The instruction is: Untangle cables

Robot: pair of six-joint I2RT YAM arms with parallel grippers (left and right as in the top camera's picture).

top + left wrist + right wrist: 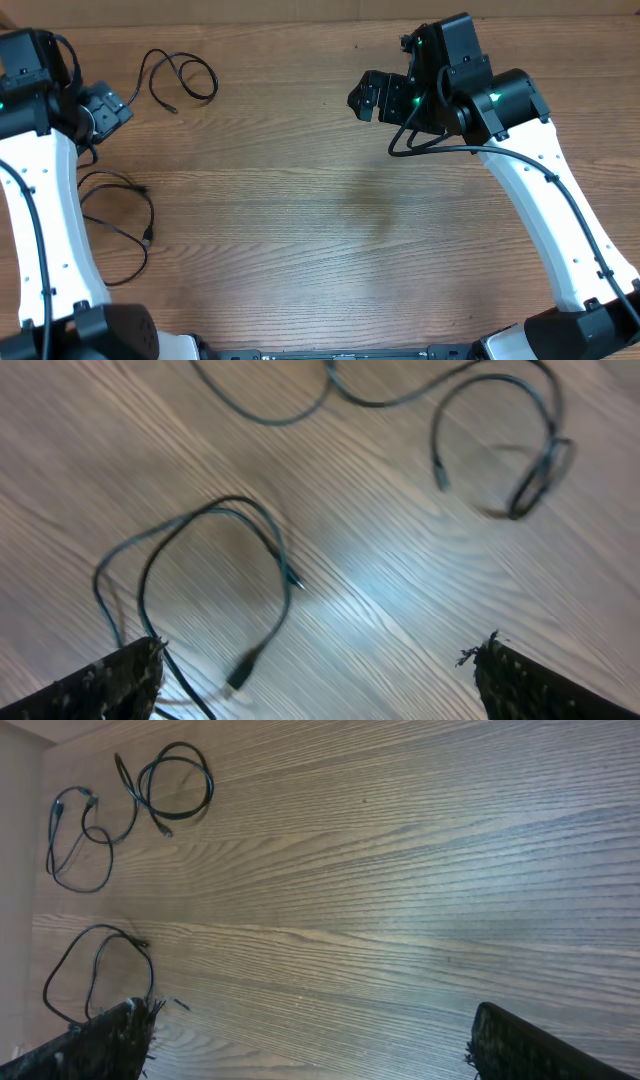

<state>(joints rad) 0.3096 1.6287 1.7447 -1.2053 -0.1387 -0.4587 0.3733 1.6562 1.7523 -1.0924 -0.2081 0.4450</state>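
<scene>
Two thin black cables lie apart on the wooden table. One cable curls at the back left, and the other cable loops beside my left arm. My left gripper hovers between them, open and empty. In the left wrist view the gripper stands wide above a cable loop, whose plug lies near the left fingertip; the other cable shows at top right. My right gripper hangs open over bare wood. In the right wrist view it holds nothing, with cable loops far left.
Both white arms carry their own thicker black cables. The table's back edge runs along the top of the overhead view. Bare wood spans the middle between the arms.
</scene>
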